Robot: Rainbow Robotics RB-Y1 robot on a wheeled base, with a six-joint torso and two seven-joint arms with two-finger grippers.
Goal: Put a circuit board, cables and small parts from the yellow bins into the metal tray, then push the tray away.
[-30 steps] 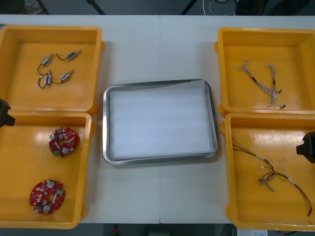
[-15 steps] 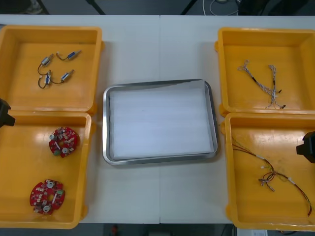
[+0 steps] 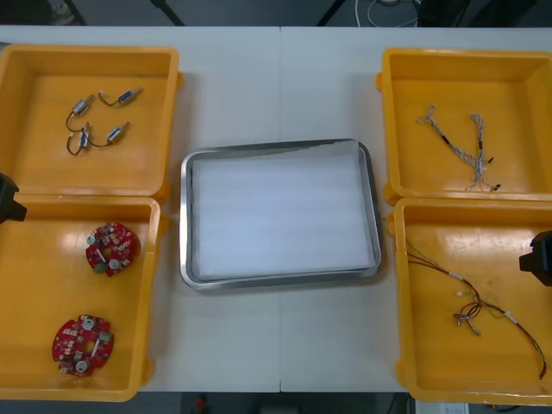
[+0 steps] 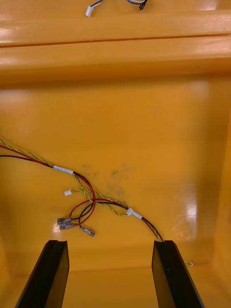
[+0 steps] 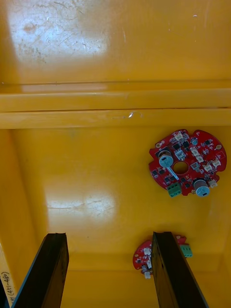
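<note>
The metal tray (image 3: 185, 216) sits mid-table, white inside and with nothing in it, so no part of the task is done. The left gripper (image 5: 109, 236) hangs over the near-left yellow bin (image 3: 26, 285), left of the tray on the robot's side. Its jaws are released and hold nothing, and two red circuit boards (image 5: 187, 162) lie on the bin floor beneath it. The right gripper (image 4: 109, 243) hangs over the near-right yellow bin (image 3: 414, 345), right of the tray, jaws spread and empty above the red and yellow cable (image 4: 91, 197).

Risks, as I judge them: the boards lie flat, so the fingers may skid off a rim or scrape components instead of gripping. The cable is a loose tangle. A pinch on one strand could drag the bundle against the bin wall, or let it slip short of the tray.

Hidden or unclear:
- One board sits partly behind a left finger (image 5: 168, 269).
- The cable's ends run out of the right wrist view.
- The thin cables (image 3: 461, 148) in the bin far right of the tray are too fine to tell their colour.
- The small metal parts (image 3: 97, 121), far left of the tray, are too small to tell apart
</note>
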